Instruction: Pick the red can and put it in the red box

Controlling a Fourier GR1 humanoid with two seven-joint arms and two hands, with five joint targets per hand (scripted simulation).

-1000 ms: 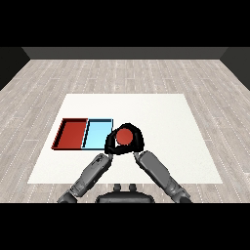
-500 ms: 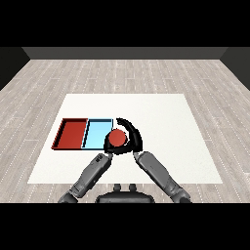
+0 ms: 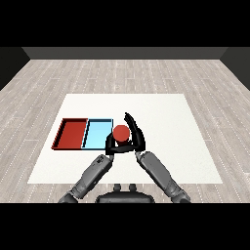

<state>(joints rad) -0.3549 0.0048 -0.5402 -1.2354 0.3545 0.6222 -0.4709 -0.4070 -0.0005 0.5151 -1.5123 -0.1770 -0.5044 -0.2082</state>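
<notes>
The right hand [image 3: 133, 139] has opened its fingers, and the left hand is taking the can [image 3: 120, 132] at the blue tray's [image 3: 96, 134] right edge; the red tray [image 3: 73, 133] lies beyond, so more leftward travel remains. Left hand [image 3: 111, 146] fingers: cannot tell

One red can [image 3: 120, 132], one red tray [image 3: 71, 134], one light blue tray [image 3: 96, 134], one white table [image 3: 171, 132], two hands
</notes>
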